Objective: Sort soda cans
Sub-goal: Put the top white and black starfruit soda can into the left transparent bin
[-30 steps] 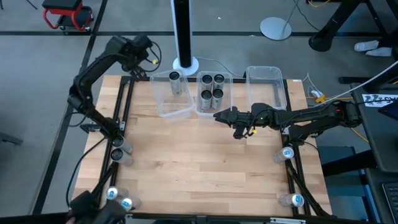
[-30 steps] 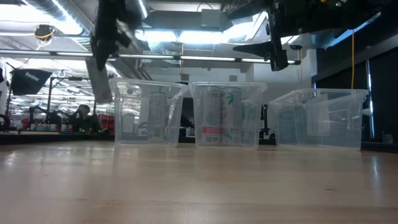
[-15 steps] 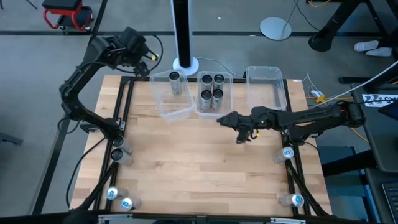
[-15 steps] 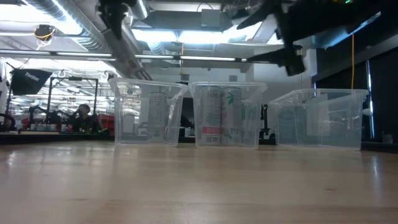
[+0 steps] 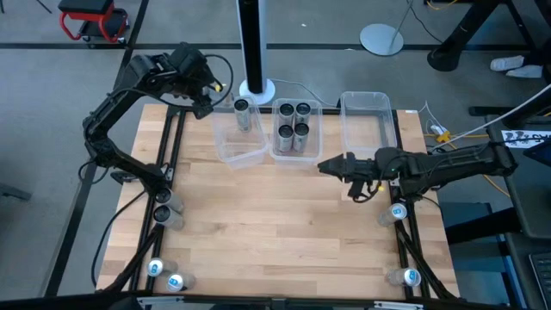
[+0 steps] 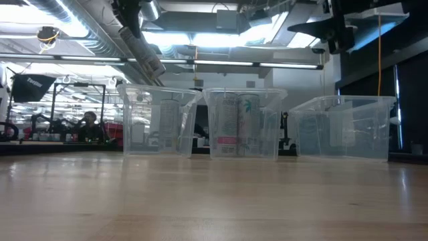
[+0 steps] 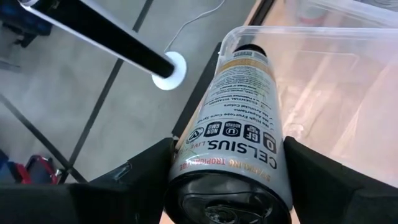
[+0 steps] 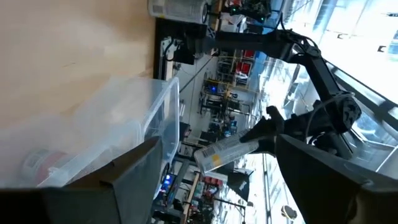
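In the high view the left pincer [image 5: 203, 95] sits in the upper left of the frame, just beyond the desk's [image 5: 258, 224] far edge and beside the leftmost clear bin [image 5: 225, 148]. It is clamped on a soda can [image 7: 239, 118], whose printed silver side fills the middle of the left wrist view between the two dark fingers [image 7: 134, 180]; the can lies tilted, its far end over the rim of that bin. In the low view the same can shows as a slanted pale cylinder near the top left of the frame. The leftmost bin holds one upright can [image 5: 242, 114], and the middle bin [image 5: 281, 148] holds four upright cans [image 5: 294, 125] packed close together. The right bin [image 5: 344, 120], upper right of centre in the high view, shows no cans. The right pincer [image 5: 329, 166] hovers above the desk right of centre, just in front of the right bin, its jaws standing wide with nothing between them. More cans with pale blue tops [image 5: 164, 274] stand at the lower left corner, others at the left edge [image 5: 164, 208], and two more along the right edge [image 5: 398, 212].
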